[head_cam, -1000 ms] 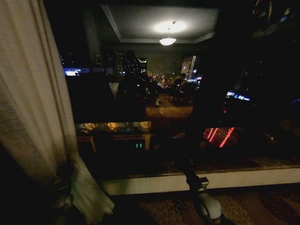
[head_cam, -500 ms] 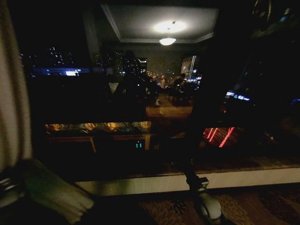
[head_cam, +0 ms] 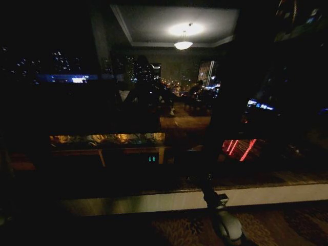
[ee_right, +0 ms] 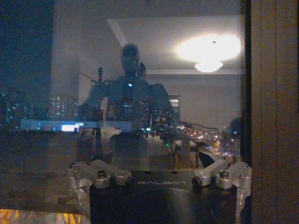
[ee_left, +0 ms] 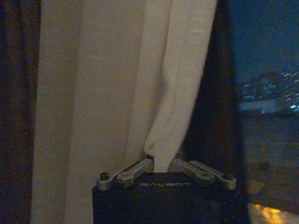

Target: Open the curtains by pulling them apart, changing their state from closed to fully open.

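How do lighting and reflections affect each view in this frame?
Head view: very dark, with the ceiling lamp mirrored in the window glass over city lights. Left wrist view: dim but readable, the curtain pinched in the left gripper. Right wrist view: lamp glare and the robot's own reflection on the glass above the open right gripper.

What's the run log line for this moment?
left gripper: shut on sheer curtain, pulled aside | right gripper: open, facing bare window glass | windowsill uncovered

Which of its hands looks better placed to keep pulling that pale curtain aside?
The left hand: it is shut on the sheer curtain. The right hand faces bare window glass, open.
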